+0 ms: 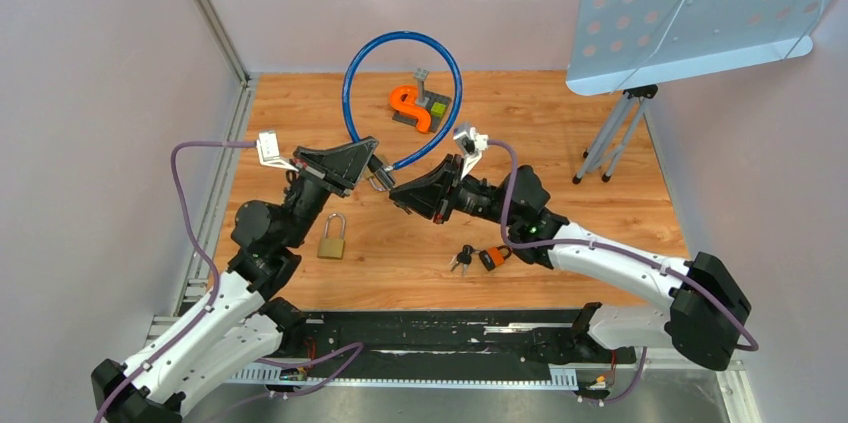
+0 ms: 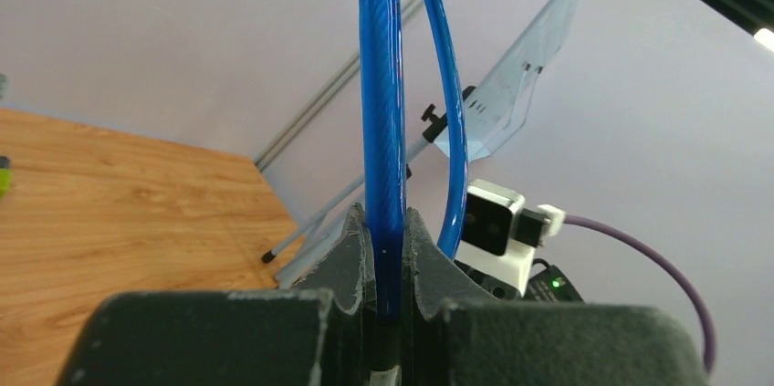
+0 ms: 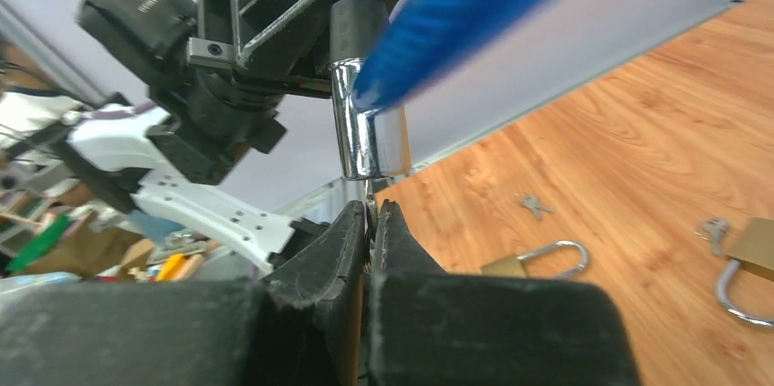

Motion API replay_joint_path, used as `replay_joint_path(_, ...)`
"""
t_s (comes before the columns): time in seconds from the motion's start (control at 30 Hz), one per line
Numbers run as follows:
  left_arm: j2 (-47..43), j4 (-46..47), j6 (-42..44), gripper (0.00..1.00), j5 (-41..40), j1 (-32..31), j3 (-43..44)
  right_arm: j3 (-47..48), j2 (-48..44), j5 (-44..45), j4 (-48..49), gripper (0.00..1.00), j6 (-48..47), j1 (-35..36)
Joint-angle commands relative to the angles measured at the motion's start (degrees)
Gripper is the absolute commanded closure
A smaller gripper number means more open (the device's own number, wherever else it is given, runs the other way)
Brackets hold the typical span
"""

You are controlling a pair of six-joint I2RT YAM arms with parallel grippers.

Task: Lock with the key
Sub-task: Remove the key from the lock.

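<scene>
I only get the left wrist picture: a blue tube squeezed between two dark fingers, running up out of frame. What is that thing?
Observer: From above, the cable is a full loop, held in the air by the left fingers.
Operator: Is there a lock on it?
Observer: Yes. The right wrist view shows a chrome barrel at its end.
Operator: And the other arm?
Observer: The right fingers are shut just below that barrel, pinching a thin metal sliver, apparently the key.
</scene>
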Motion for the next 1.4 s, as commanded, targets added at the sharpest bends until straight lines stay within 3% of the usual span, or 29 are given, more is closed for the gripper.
replay_joint_path(0.0, -0.7, 0.7, 1.4, 1.00, -3.1, 0.0, 1.7, 3.4, -2.4, 12.3, -9.2, 1.00, -13.4, 2.8)
replay_joint_path(0.2, -0.7, -1.9, 3.3, 1.00, -4.9, 0.0, 2.3, 5.3, -2.4, 22.9, -15.7, 1.00, -22.6, 5.4)
replay_joint_path(0.33, -0.7, -2.4, 4.9, 1.00, -6.2, 0.0, 2.1, 6.1, -1.6, 24.4, -18.9, 1.00, -25.1, 5.6)
replay_joint_path(0.77, 0.5, 2.7, 11.9, 1.00, -9.8, 0.0, 2.0, 1.5, -7.1, 9.5, -31.8, 1.00, -21.4, 4.7)
replay_joint_path(1.03, -1.0, 4.4, 13.4, 1.00, -10.0, 0.2, 0.5, -3.9, -12.7, 1.8, -32.0, 1.00, -18.5, 4.5)
replay_joint_path(1.17, -0.9, 5.0, 13.7, 1.00, -9.6, 0.1, 0.1, -5.1, -14.0, 5.2, -31.9, 1.00, -17.7, 4.5)
replay_joint_path(1.37, 0.7, 0.0, 13.8, 1.00, -10.0, 0.2, -0.2, -5.5, -15.9, 18.2, -32.5, 1.00, -14.8, 4.3)
